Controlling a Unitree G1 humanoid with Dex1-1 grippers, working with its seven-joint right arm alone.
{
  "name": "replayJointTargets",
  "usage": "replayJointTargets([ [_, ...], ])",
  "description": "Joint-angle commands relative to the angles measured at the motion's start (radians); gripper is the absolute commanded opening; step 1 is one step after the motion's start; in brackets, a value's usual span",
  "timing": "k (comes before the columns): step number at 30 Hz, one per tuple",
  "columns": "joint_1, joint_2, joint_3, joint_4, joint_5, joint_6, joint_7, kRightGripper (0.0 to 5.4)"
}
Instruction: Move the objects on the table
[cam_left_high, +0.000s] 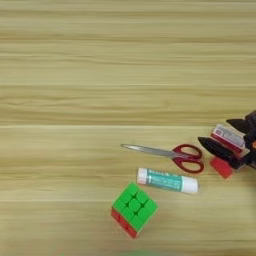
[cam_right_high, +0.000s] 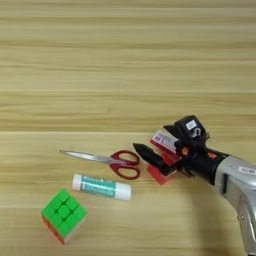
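Observation:
My right gripper (cam_right_high: 153, 138) comes in from the right on a silver forearm (cam_right_high: 240, 180) and stands open low over the table (cam_left_high: 75, 75). The small flat white-and-red box (cam_right_high: 163, 140) lies between its two black fingers. One long finger (cam_right_high: 152, 155) stretches out over the near side of the box. Just below that finger sits the small red cube (cam_right_high: 158, 175). To the left lie the red-handled scissors (cam_left_high: 172, 154), blades pointing left. In front of them is the white-and-green glue stick (cam_left_high: 167, 180). The green-topped puzzle cube (cam_left_high: 134, 209) stands nearer the front edge.
The wooden table fills both views. All the things are gathered in the near right part. The far half and the left side show only bare wood grain.

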Motion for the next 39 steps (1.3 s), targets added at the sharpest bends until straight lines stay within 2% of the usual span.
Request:
replayJointTargets([
  [1,-0.080,-0.053,-0.042,-0.043,0.022,-0.009,-0.023,5.39],
  [10,-0.182,-0.071,-0.041,0.103,-0.014,-0.055,-0.043,5.39],
  [13,-0.205,-0.090,-0.049,0.170,-0.023,-0.109,-0.017,5.39],
  [19,-0.286,-0.171,-0.059,0.403,-0.034,-0.210,0.078,5.39],
  [23,-0.311,-0.213,-0.056,0.500,-0.024,-0.302,0.199,5.39],
  [28,-0.345,-0.242,-0.042,0.671,-0.046,-0.431,0.310,5.39],
  [32,-0.401,-0.238,-0.006,0.838,-0.092,-0.526,0.338,5.39],
  [35,-0.445,-0.235,0.037,0.978,-0.152,-0.619,0.339,5.39],
  [39,-0.474,-0.218,0.085,1.083,-0.204,-0.700,0.349,5.39],
])
